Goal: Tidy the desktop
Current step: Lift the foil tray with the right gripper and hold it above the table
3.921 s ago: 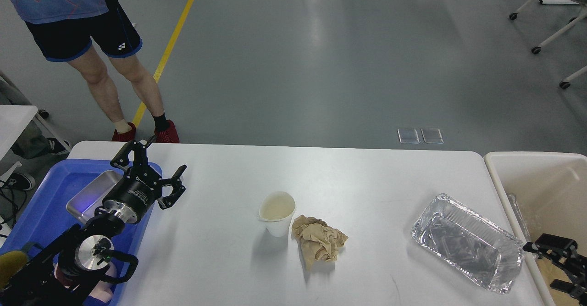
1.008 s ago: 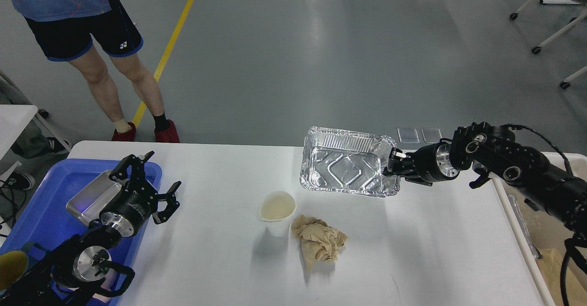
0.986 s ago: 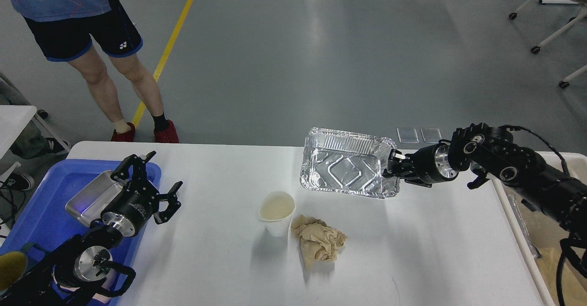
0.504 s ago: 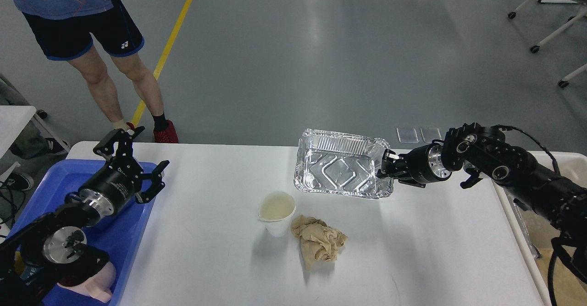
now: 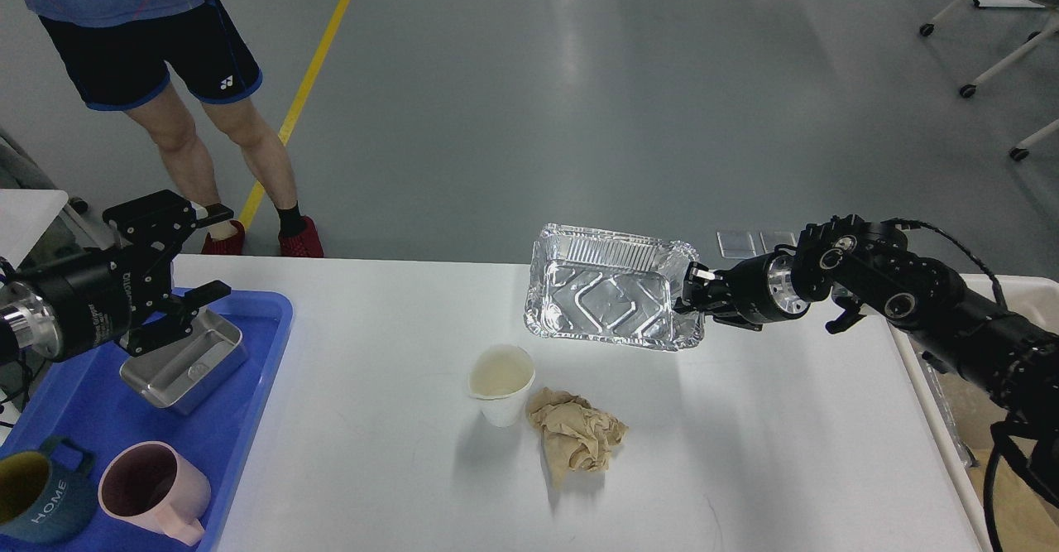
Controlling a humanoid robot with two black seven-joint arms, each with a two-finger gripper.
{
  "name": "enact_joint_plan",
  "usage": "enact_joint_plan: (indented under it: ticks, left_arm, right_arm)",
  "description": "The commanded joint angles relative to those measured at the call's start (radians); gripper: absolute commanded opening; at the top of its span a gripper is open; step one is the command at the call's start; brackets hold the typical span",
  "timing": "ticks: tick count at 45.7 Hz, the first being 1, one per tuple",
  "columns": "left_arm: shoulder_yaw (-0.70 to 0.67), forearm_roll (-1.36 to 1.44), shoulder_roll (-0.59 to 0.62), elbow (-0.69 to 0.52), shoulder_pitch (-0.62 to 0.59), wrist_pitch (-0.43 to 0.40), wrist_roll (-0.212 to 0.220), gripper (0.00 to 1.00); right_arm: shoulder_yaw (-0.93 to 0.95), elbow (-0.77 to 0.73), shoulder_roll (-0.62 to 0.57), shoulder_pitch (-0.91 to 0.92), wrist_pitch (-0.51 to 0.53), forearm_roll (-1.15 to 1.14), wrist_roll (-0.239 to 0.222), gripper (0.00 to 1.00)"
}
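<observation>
At the lower left of the frame, a pink mug [image 5: 149,490] and a dark blue mug [image 5: 37,511] stand in the blue tray [image 5: 248,386], with a small steel pan [image 5: 186,362] just beyond them. At bottom centre, a crumpled brown paper wad [image 5: 575,436] lies touching the base of a white paper cup [image 5: 500,386], both resting on the desktop [image 5: 372,453], the broad white surface filling the lower half of the frame. Both items look feather-light; the cup is thin-walled and would likely crush under a hard squeeze, so a gentle pinch across the rim or mid-wall seems best, while the soft wad can be taken anywhere.

Higher, at mid-right, the right gripper [image 5: 693,291] is clamped on the rim of a foil tray [image 5: 608,300], which hangs tilted in the air above the table's far half. The foil appears flimsy and easily dented; the rolled rim is its stiffest hold.

At the left edge, the left gripper [image 5: 178,275] hovers with its jaws spread and empty over the blue tray's far end.

Compared with half a second ago, the left arm has swung back toward the left edge, uncovering the mugs and steel pan. The foil tray has drifted slightly left. The cup and wad have not moved. A beige bin [image 5: 951,420] borders the table at far right; a person [image 5: 165,55] stands beyond, upper left.
</observation>
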Motion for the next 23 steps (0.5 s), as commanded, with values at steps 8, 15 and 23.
enact_joint_plan:
  ticks: [8, 15, 23]
  left_arm:
    - [0.083, 0.247, 0.196, -0.088, -0.043, -0.066, 0.040, 0.95]
    - [0.085, 0.280, 0.292, -0.097, -0.043, -0.185, 0.040, 0.95]
    - [0.082, 0.284, 0.340, -0.097, -0.047, -0.264, 0.042, 0.95]
  right_arm:
    - [0.004, 0.004, -0.001, -0.003, 0.000, 0.000, 0.000, 0.00]
    - [0.008, 0.004, -0.001, -0.003, 0.000, 0.000, 0.001, 0.00]
    - [0.008, 0.006, -0.002, -0.003, -0.002, 0.000, 0.001, 0.00]
